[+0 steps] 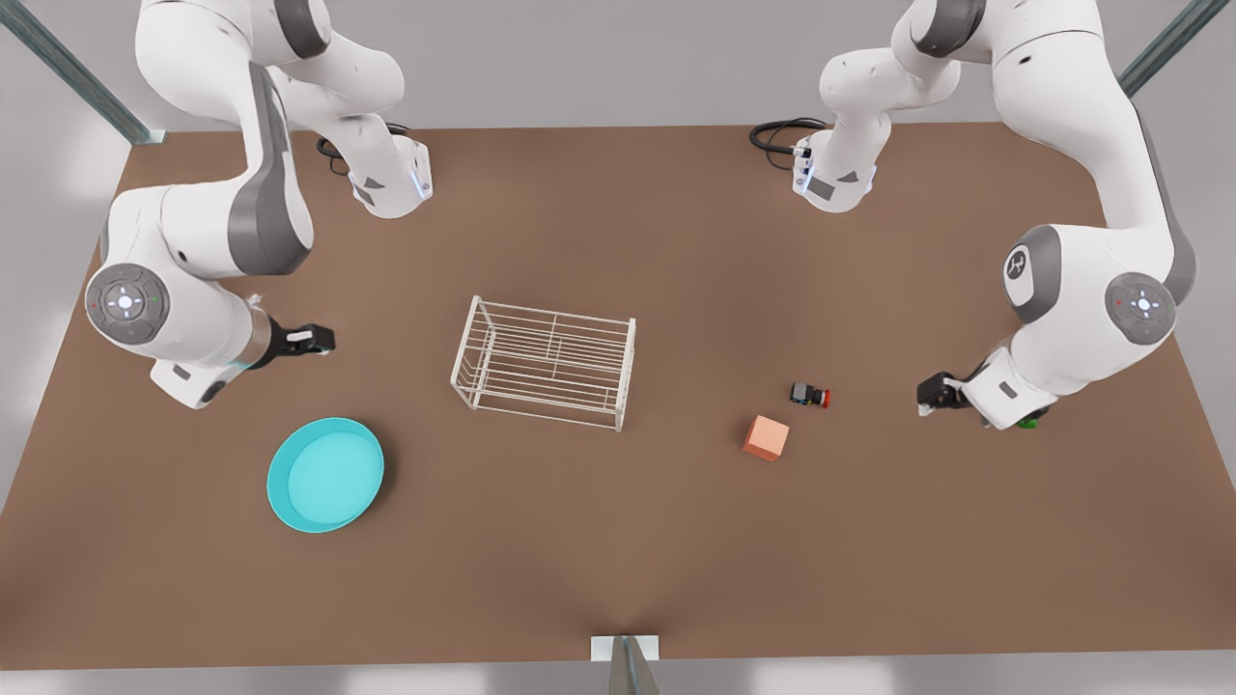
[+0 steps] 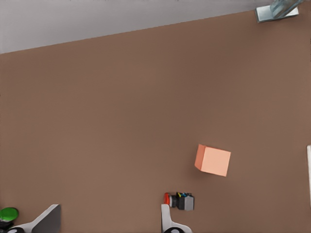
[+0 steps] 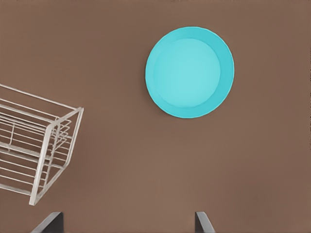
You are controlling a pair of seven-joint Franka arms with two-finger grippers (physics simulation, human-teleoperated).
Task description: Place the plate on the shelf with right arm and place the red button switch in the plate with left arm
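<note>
The turquoise plate [image 1: 325, 474] [image 3: 190, 72] lies flat on the brown table at the front view's left. A white wire shelf [image 1: 546, 362] [image 3: 34, 150] stands upright mid-table. The red button switch [image 1: 810, 394] [image 2: 179, 200] lies on its side at the front view's right, close to one fingertip [image 2: 167, 218] of the left gripper. My right gripper [image 1: 309, 340] [image 3: 126, 225] hovers open behind the plate, apart from it. My left gripper [image 1: 932, 394] [image 2: 109, 225] is open and empty, to the front view's right of the switch.
A salmon-orange cube [image 1: 766, 437] [image 2: 213, 160] sits just in front of the red switch. A green-capped switch [image 1: 1031, 421] [image 2: 8, 214] lies under the left arm's wrist. Both arm bases stand at the table's far edge.
</note>
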